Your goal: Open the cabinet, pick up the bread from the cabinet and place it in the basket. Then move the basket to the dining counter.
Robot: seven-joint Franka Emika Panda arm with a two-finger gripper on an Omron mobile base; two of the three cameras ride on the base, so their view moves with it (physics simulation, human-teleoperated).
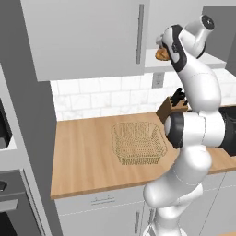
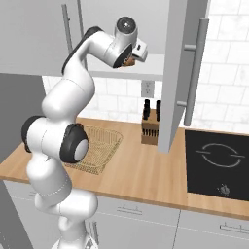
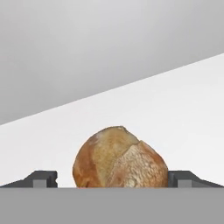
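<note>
Crusty matt bread (image 3: 120, 158) (cracked, floury), tan wire-mesh basket (image 1: 138, 143), smooth wood worktop (image 1: 83, 156), matt grey cabinet (image 1: 87, 37)

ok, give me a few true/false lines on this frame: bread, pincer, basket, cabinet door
1. The round, crusty brown bread sits between the open pincer's fingertips on the white cabinet shelf. True.
2. The square tan wire-mesh basket already holds the bread. False: it is empty, on the wood worktop.
3. The light-grey cabinet door with a steel bar handle stands open. True.
4. The pincer is clamped on the bread. False: the jaws stand wide, either side of it.
</note>
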